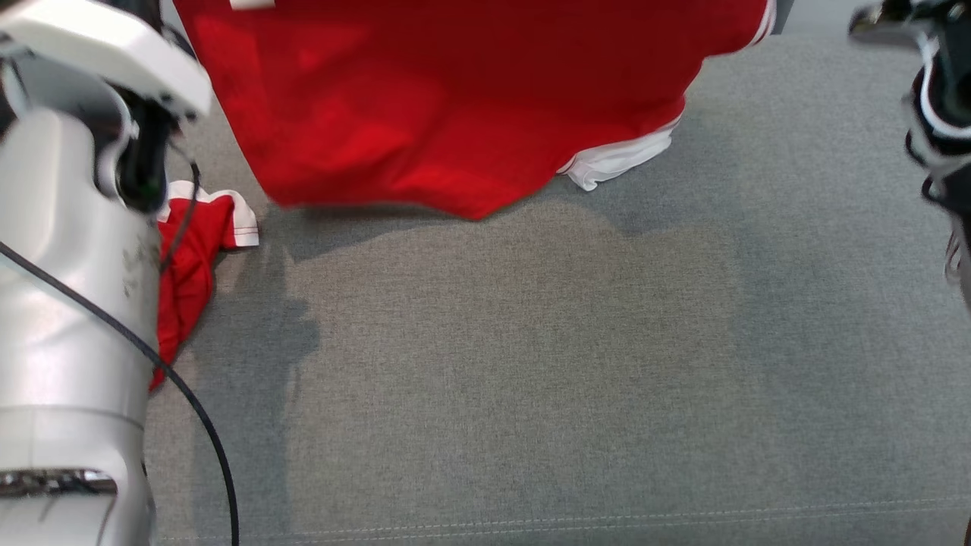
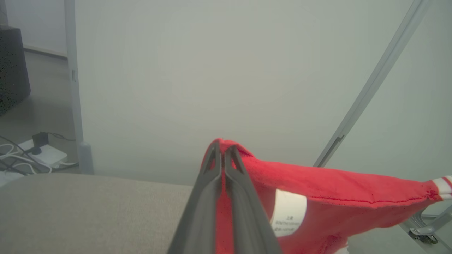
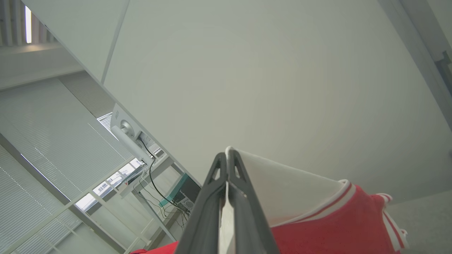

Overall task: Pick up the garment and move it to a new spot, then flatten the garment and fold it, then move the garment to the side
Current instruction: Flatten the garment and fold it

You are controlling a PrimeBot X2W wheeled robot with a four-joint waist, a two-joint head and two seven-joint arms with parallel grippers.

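The left gripper (image 2: 222, 152) and the right gripper (image 3: 227, 160) are each clenching an edge of the red garment (image 1: 455, 98); it is hanging spread between them over the grey surface (image 1: 531, 379), probably so that it is lying flat when lowered.

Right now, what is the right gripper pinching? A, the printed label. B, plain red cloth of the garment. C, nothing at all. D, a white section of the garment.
D: in the right wrist view the right gripper is shut on the edge of the white section, which runs down into the striped trim and red body of the garment.
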